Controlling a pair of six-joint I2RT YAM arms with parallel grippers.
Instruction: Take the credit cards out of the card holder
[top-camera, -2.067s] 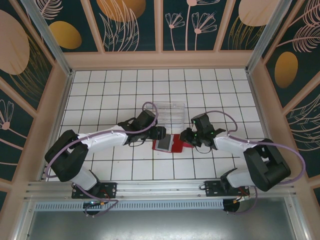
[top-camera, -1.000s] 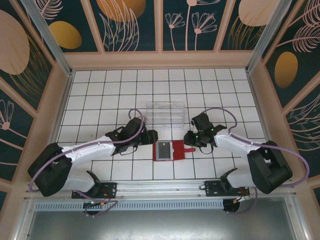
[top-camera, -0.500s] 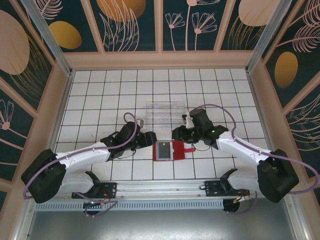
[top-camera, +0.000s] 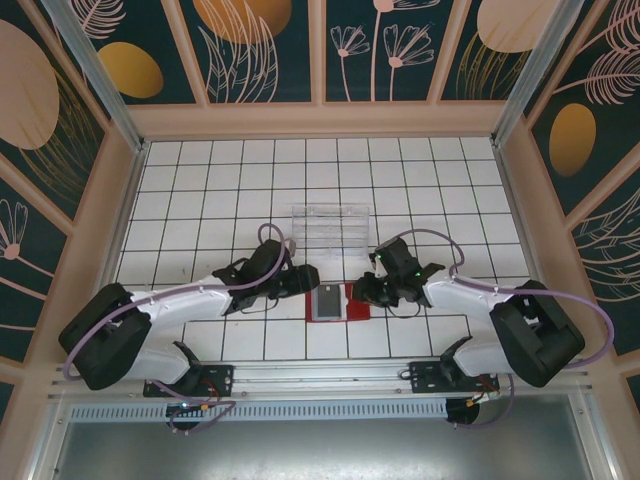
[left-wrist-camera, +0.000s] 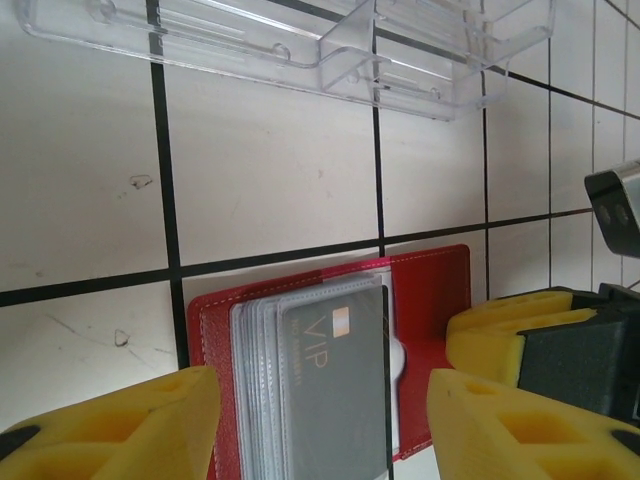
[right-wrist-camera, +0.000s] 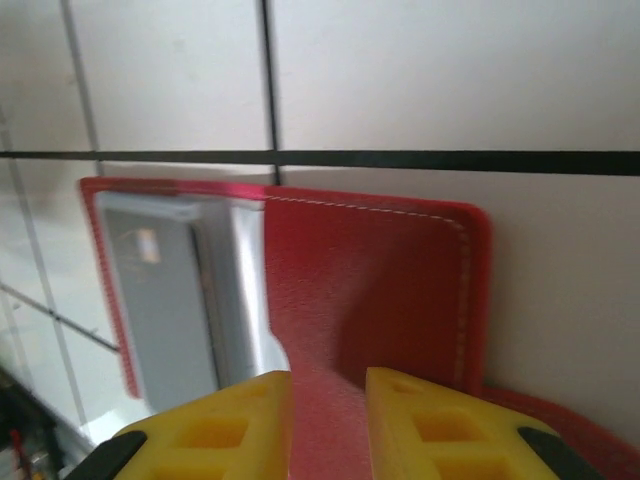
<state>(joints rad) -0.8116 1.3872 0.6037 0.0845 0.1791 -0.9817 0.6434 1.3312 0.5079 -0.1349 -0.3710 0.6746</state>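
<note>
The red card holder (top-camera: 346, 303) lies open on the tiles between my two grippers. Its grey plastic sleeves face up, with a dark credit card (left-wrist-camera: 335, 395) marked VIP in the top sleeve; in the top view the card (top-camera: 326, 300) is a grey patch. My left gripper (left-wrist-camera: 322, 400) is open, its yellow fingers (left-wrist-camera: 120, 430) standing either side of the sleeves just above them. My right gripper (right-wrist-camera: 328, 385) is part open just above the holder's red right-hand cover (right-wrist-camera: 385, 280), which lies flat beneath its fingers. The closing tab is hidden under that gripper.
A clear ridged plastic tray (top-camera: 330, 225) sits one tile behind the holder, its near edge (left-wrist-camera: 330, 45) at the top of the left wrist view. White tiled floor surrounds everything, with wooden walls well away.
My left gripper has slid back towards me over the holder's left half, jaws narrowing a little. My right gripper has moved over the right cover and now hides the tab.
</note>
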